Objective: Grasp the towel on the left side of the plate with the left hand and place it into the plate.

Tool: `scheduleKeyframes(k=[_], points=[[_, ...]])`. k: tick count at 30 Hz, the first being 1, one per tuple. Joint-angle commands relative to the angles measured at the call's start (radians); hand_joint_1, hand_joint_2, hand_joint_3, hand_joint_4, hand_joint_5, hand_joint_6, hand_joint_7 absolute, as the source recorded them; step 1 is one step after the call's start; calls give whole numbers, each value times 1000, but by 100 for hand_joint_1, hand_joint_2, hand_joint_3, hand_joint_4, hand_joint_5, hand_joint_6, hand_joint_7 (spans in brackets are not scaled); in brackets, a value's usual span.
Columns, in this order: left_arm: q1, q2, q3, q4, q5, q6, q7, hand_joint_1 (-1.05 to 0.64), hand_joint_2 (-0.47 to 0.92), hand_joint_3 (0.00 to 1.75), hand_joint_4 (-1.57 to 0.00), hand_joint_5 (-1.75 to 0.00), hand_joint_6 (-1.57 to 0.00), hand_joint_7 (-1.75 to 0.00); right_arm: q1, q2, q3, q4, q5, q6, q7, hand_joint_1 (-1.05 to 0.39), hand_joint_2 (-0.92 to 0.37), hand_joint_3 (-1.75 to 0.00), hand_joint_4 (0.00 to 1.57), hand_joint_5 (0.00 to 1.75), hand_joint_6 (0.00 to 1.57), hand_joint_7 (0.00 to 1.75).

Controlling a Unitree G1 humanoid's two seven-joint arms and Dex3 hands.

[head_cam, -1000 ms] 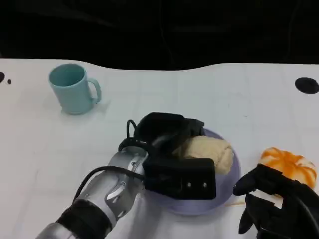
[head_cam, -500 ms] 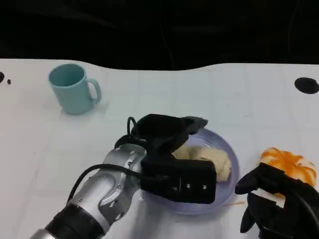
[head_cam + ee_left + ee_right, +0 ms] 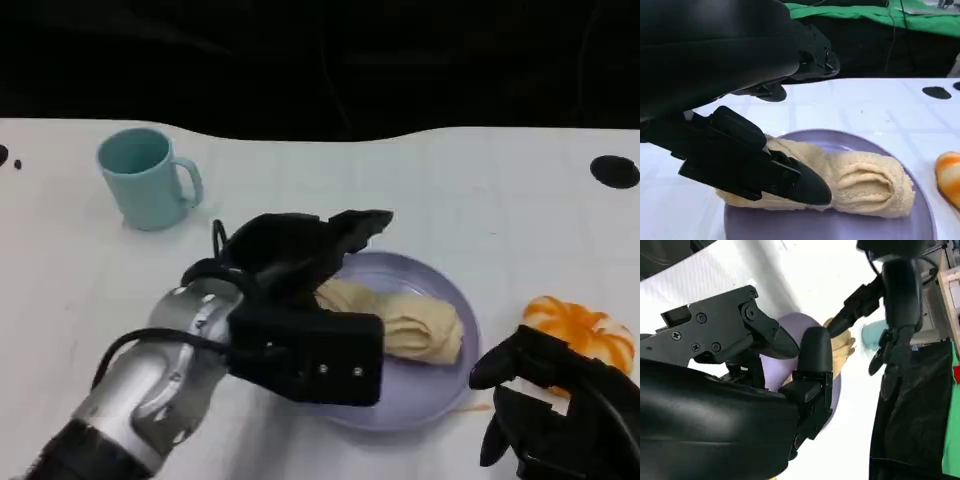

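The beige towel [image 3: 425, 325] lies rolled in the lilac plate [image 3: 455, 290], near the middle of the table. My left hand [image 3: 300, 250] hovers over the plate's left part with its fingers spread and holds nothing. In the left wrist view one finger [image 3: 800, 182] lies low against the towel [image 3: 862, 182] while the others stay raised above the plate [image 3: 840, 227]. My right hand [image 3: 555, 405] hovers at the lower right, just off the plate's rim, with nothing in it.
A teal mug [image 3: 147, 180] stands at the back left. An orange, pumpkin-like object [image 3: 585, 332] lies right of the plate, just behind my right hand. A black round mark [image 3: 613, 171] sits on the table at the far right.
My left hand has let go of the towel and drawn back to the left with its fingers apart. The towel has settled flatter in the plate. My right hand has stayed put.
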Motion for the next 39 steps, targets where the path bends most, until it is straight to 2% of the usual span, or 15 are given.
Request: scheduleKeyframes(k=[1, 4, 8, 9, 10, 11, 12, 13, 15, 16, 18, 22, 28, 36, 39], points=[[67, 59, 57, -73, -51, -65, -1, -67, 92, 23, -41, -27, -23, -4, 2, -16, -8, 5, 0, -16, 9, -8, -74, -103, 62, 175, 50, 149], [122, 78, 110, -101, -102, -139, 41, -53, 92, 19, -47, -32, -30, -7, 5, -14, -6, 1, 1, -17, 10, -8, -73, -103, 63, 175, 50, 150], [201, 75, 182, -125, -166, -216, 99, -27, 92, 10, -63, -45, -51, -13, 13, -10, -2, -3, 0, -16, 5, -9, -71, -103, 63, 175, 50, 149], [220, 72, 199, -129, -184, -235, 112, -23, 92, 10, -65, -53, -56, -15, 15, -10, -1, -1, 0, -22, 7, -9, -71, -103, 63, 175, 50, 149], [234, 70, 211, -131, -196, -250, 120, -18, 90, 13, -69, -71, -65, -20, 17, -11, -1, 0, 0, -25, 9, -9, -71, -103, 63, 175, 50, 149], [250, 68, 226, -128, -215, -277, 132, -16, 84, 25, -68, -81, -67, -24, 18, -12, -1, 1, 0, -29, 11, -9, -71, -103, 63, 175, 50, 149], [272, 63, 244, -115, -243, -318, 152, -15, 77, 44, -72, -91, -71, -30, 20, -13, -2, 3, 2, -31, 14, -8, -71, -103, 63, 175, 51, 149], [292, 59, 259, -105, -264, -350, 168, -18, 73, 65, -76, -112, -77, -46, 21, -14, -3, 4, 3, -31, 16, -7, -71, -103, 63, 175, 51, 149], [329, 50, 281, -100, -293, -394, 192, -21, 72, 77, -75, -142, -76, -70, 23, -15, -4, 0, 2, -28, 14, -7, -71, -103, 63, 175, 51, 149], [341, 46, 287, -102, -300, -405, 198, -20, 71, 81, -73, -157, -75, -89, 24, -14, -5, -2, 2, -25, 11, -6, -72, -104, 63, 175, 51, 149], [370, 41, 299, -110, -304, -431, 212, -18, 68, 87, -73, -169, -74, -111, 25, -9, -9, -6, 8, -15, 5, -5, -72, -104, 63, 175, 51, 150], [431, 30, 326, -140, -311, -442, 228, -17, 60, 100, -72, -174, -74, -132, 31, -8, -12, -3, 8, -33, 7, -3, -73, -107, 62, 175, 50, 157], [517, -7, 368, -195, -417, -403, 198, -15, 48, 122, -75, -175, -70, -147, 37, 1, -8, 7, -7, -60, -9, 1, -73, -115, 67, 175, 49, 169], [624, -58, 401, -215, -573, -382, 162, -12, 48, 125, -79, -175, -68, -149, 40, 36, -5, -6, -11, -10, -86, 1, -74, -118, 73, 175, 49, 175], [663, -61, 414, -232, -618, -345, 138, -12, 54, 116, -80, -175, -68, -147, 40, 43, -2, -8, -9, -5, -95, 1, -76, -118, 73, 175, 48, 175]])
